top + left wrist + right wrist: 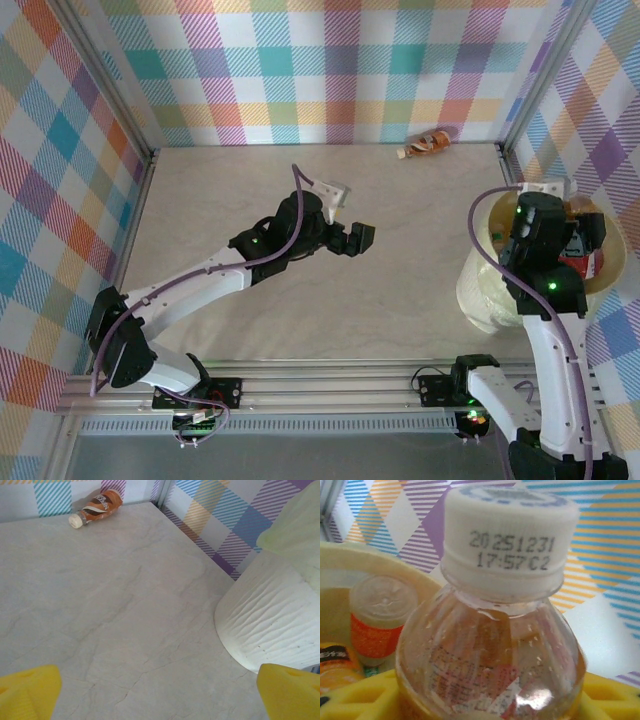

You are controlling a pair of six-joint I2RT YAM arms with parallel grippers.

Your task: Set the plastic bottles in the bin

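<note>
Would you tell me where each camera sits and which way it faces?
Top external: above and behind, looking down at the table; both arms show.
Left wrist: low, facing the far right corner; yellow fingertips show.
Right wrist: above the bin, facing a capped bottle between its fingers.
Top and left wrist share the brown bottle.

The right arm point(538, 262) hides most of the bin's point(482, 296) contents; the white-capped bottle point(490, 650) is cut off below, label print blurred.
</note>
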